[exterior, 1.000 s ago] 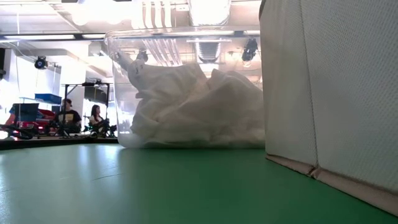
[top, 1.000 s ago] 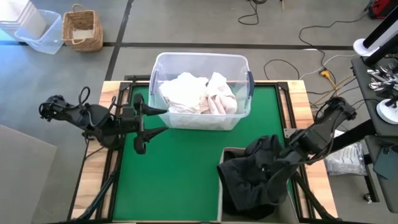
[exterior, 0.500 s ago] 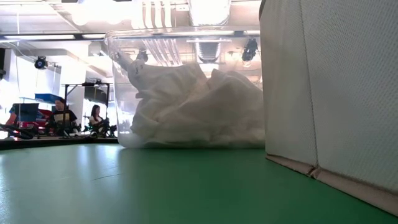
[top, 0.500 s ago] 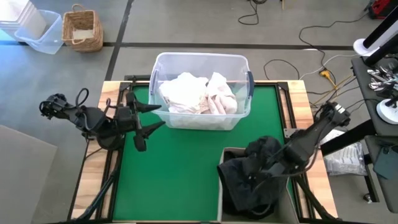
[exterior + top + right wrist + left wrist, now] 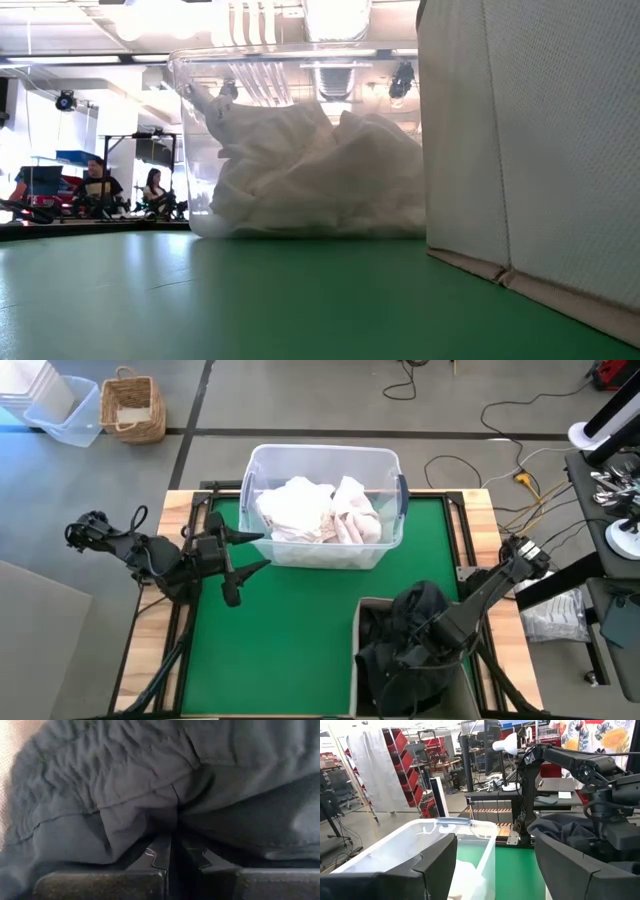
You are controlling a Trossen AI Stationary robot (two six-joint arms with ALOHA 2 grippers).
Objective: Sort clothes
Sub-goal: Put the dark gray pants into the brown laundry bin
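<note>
Right gripper (image 5: 412, 658) has dropped lower into the beige box (image 5: 357, 622), fingers clamped on the dark garment (image 5: 150, 785); left gripper (image 5: 258, 552) sits wide open, empty.

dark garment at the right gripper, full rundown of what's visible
The dark garment is charcoal-black soft fabric, crumpled into a loose mound with folds and a stitched seam showing in the right wrist view. It lies in and bulges over the beige fabric box at the table's near right corner. The right gripper is buried in it, fingers shut on a fold. The left gripper, open, waits by the clear tub, apart from it.
</note>
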